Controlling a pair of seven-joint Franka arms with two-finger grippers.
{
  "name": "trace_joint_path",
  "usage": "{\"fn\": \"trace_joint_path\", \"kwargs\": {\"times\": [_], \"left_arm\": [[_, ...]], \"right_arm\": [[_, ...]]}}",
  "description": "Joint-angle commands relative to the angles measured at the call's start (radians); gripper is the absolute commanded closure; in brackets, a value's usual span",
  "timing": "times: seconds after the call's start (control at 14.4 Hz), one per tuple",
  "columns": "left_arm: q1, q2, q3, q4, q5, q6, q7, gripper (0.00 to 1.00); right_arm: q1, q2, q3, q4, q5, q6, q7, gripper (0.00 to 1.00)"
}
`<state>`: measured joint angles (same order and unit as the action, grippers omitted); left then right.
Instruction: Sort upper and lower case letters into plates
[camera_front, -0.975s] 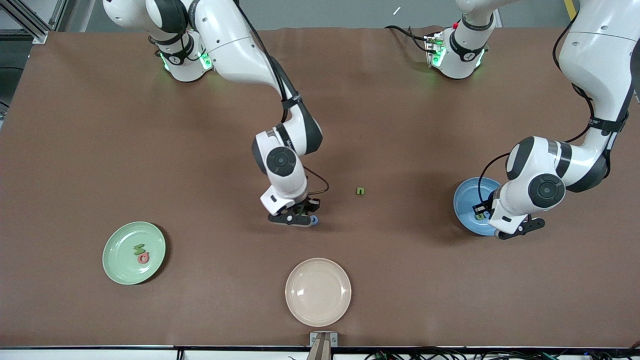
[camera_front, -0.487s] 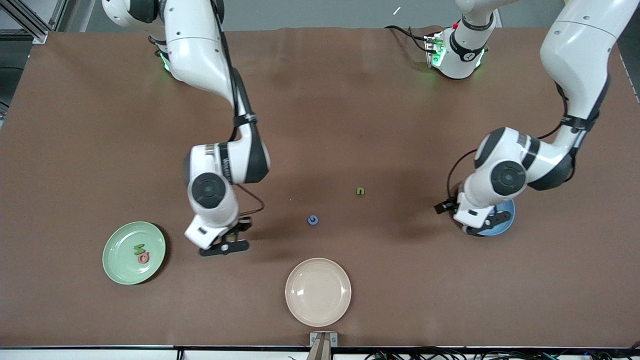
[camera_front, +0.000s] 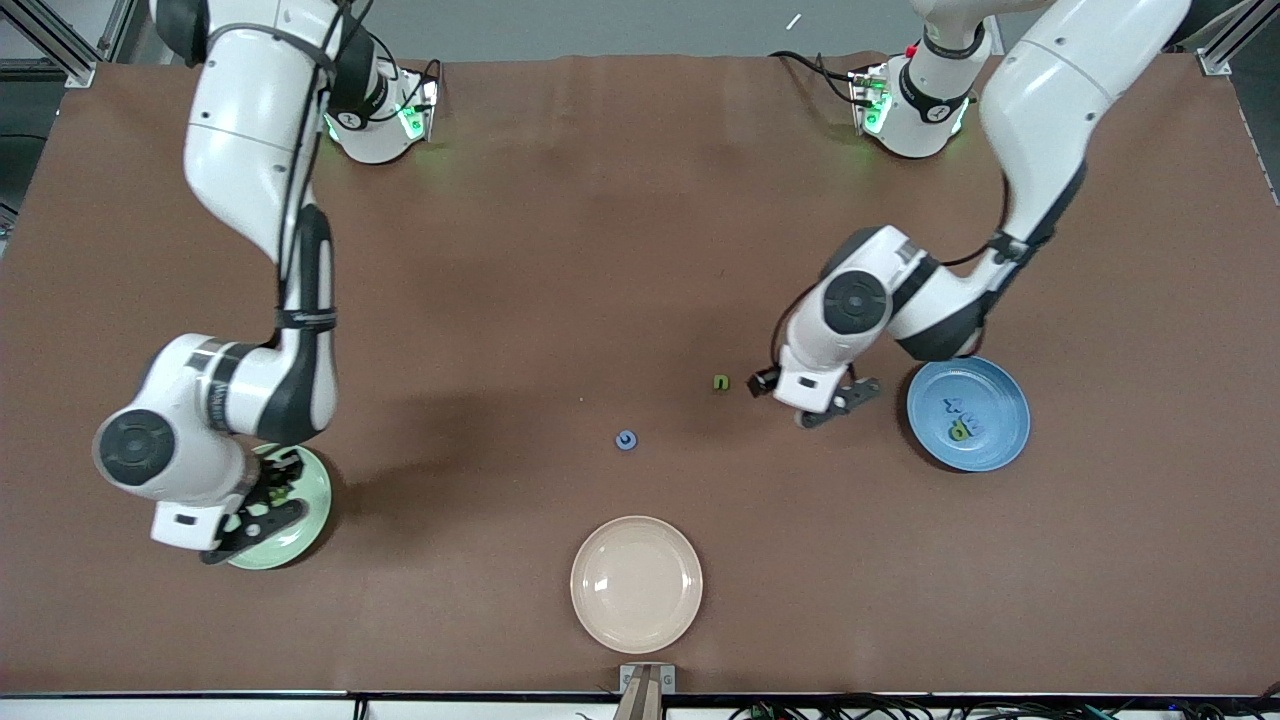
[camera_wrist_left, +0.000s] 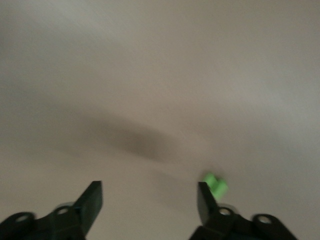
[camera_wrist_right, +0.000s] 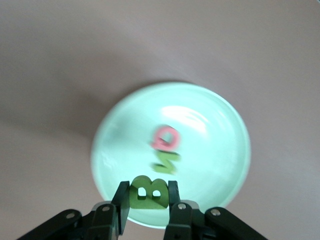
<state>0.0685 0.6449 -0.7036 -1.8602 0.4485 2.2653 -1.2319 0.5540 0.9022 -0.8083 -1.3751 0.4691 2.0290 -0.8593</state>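
Note:
My right gripper (camera_wrist_right: 148, 196) is shut on a green B (camera_wrist_right: 148, 192) and holds it over the pale green plate (camera_wrist_right: 215, 145), which holds a pink Q (camera_wrist_right: 165, 137) and a green N (camera_wrist_right: 167, 161). In the front view that gripper (camera_front: 262, 500) is over the green plate (camera_front: 312, 490) at the right arm's end. My left gripper (camera_wrist_left: 150, 196) is open and empty well above the table, with the green n (camera_wrist_left: 216, 185) beside one finger. In the front view it (camera_front: 838, 400) is between the n (camera_front: 721, 382) and the sky blue plate (camera_front: 1000, 450). A blue G (camera_front: 626, 440) lies on the table.
The blue plate holds a few letters (camera_front: 960, 420). A cream-beige plate (camera_front: 636, 583) sits near the front edge, nearer to the camera than the blue G. The brown table (camera_front: 620, 230) stretches open toward the robot bases.
My right arm carried the B from beside the blue G to over the green plate. My left arm moved off the blue plate to beside the n, uncovering the plate.

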Motion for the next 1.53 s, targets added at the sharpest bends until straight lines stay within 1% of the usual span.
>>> {"fn": "trace_joint_path", "kwargs": {"times": [0.0, 0.07, 0.14, 0.21, 0.28, 0.42, 0.49, 0.7, 0.97, 1.04, 1.11, 1.32, 1.39, 1.46], "left_arm": [[-0.049, 0.027, 0.001, 0.001, 0.152, 0.016, -0.014, 0.24], [-0.065, 0.041, 0.001, 0.002, 0.198, 0.019, -0.014, 0.26], [-0.082, 0.054, 0.001, 0.004, 0.209, 0.035, -0.014, 0.32], [-0.087, 0.068, 0.003, 0.003, 0.213, 0.061, -0.011, 0.36], [-0.082, 0.082, 0.003, 0.003, 0.217, 0.077, -0.003, 0.37], [-0.088, 0.108, 0.004, 0.013, 0.217, 0.109, 0.000, 0.41], [-0.090, 0.119, 0.004, 0.013, 0.219, 0.132, 0.000, 0.41], [-0.090, 0.136, 0.006, 0.027, 0.260, 0.149, 0.000, 0.42], [-0.096, 0.179, 0.019, 0.064, 0.340, 0.149, 0.002, 0.45], [-0.104, 0.188, 0.021, 0.073, 0.343, 0.149, 0.002, 0.50], [-0.105, 0.194, 0.022, 0.084, 0.343, 0.149, 0.000, 0.63], [-0.104, 0.199, 0.024, 0.087, 0.341, 0.149, -0.008, 0.92], [-0.105, 0.202, 0.039, 0.085, 0.343, 0.149, -0.008, 0.99], [-0.104, 0.200, 0.050, 0.082, 0.343, 0.149, -0.008, 1.00]], "right_arm": [[-0.052, 0.003, 0.049, -0.016, 0.013, 0.074, -0.087, 0.87], [-0.096, 0.003, 0.087, -0.016, 0.011, 0.117, -0.115, 0.75], [-0.135, 0.003, 0.127, -0.015, 0.010, 0.150, -0.133, 0.45], [-0.163, 0.003, 0.159, -0.015, 0.011, 0.178, -0.135, 0.04], [-0.167, 0.001, 0.167, -0.016, 0.011, 0.183, -0.133, 0.00], [-0.151, 0.000, 0.167, -0.016, 0.014, 0.175, -0.109, 0.00], [-0.134, -0.002, 0.167, -0.016, 0.014, 0.171, -0.059, 0.00], [-0.045, -0.014, 0.166, -0.015, 0.013, 0.123, 0.165, 0.00], [0.104, -0.037, 0.163, -0.010, 0.013, 0.044, 0.539, 0.00], [0.145, -0.039, 0.163, -0.010, 0.013, 0.031, 0.640, 0.00], [0.188, -0.037, 0.159, -0.010, 0.013, 0.031, 0.748, 0.00], [0.291, -0.037, 0.161, 0.001, 0.016, 0.040, 1.065, 0.00], [0.325, -0.034, 0.161, 0.013, 0.026, 0.049, 1.186, 0.00], [0.340, -0.028, 0.167, 0.033, 0.034, 0.053, 1.279, 0.00]]}}
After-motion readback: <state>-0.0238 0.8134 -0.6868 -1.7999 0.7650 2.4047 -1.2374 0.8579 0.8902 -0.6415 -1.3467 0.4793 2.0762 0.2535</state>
